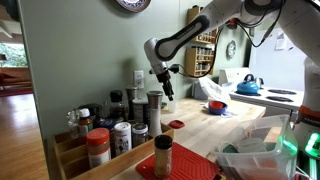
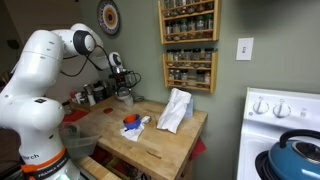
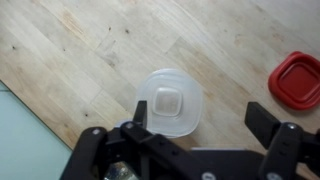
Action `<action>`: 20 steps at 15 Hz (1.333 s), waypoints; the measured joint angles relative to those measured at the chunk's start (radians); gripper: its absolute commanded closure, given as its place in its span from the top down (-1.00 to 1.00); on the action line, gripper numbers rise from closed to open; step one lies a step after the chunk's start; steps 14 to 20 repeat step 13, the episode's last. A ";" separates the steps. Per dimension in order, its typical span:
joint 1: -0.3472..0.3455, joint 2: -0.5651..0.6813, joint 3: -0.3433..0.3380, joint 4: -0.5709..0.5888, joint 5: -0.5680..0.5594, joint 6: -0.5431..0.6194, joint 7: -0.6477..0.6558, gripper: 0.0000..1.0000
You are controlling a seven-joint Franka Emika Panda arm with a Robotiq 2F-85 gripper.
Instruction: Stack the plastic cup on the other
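A clear plastic cup (image 3: 170, 102) stands upright on the wooden countertop (image 3: 90, 50), seen from above in the wrist view. My gripper (image 3: 202, 115) is open and hangs above it; the cup sits by the left finger, partly between the fingers. A red plastic lid lies apart at the right edge of the wrist view. In an exterior view the gripper (image 1: 166, 88) is over the clear cup (image 1: 154, 103), with the red lid (image 1: 176, 125) nearer the camera. In an exterior view the gripper (image 2: 124, 86) is at the counter's far corner.
Several spice jars (image 1: 110, 135) stand in a rack near the cup. A white cloth (image 2: 176, 108) and a blue and red item (image 2: 131, 122) lie on the counter. A stove with a blue kettle (image 2: 298, 155) stands beside it. Wall shelves (image 2: 188, 40) hold jars.
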 measured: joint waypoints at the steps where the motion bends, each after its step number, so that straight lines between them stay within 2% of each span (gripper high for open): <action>1: -0.002 -0.022 0.000 -0.002 0.019 0.000 0.021 1.00; 6: -0.035 -0.199 0.000 -0.077 0.137 0.053 0.126 1.00; 12: -0.077 -0.426 -0.004 -0.307 0.185 0.263 0.236 1.00; 20: -0.078 -0.441 -0.005 -0.326 0.186 0.269 0.242 1.00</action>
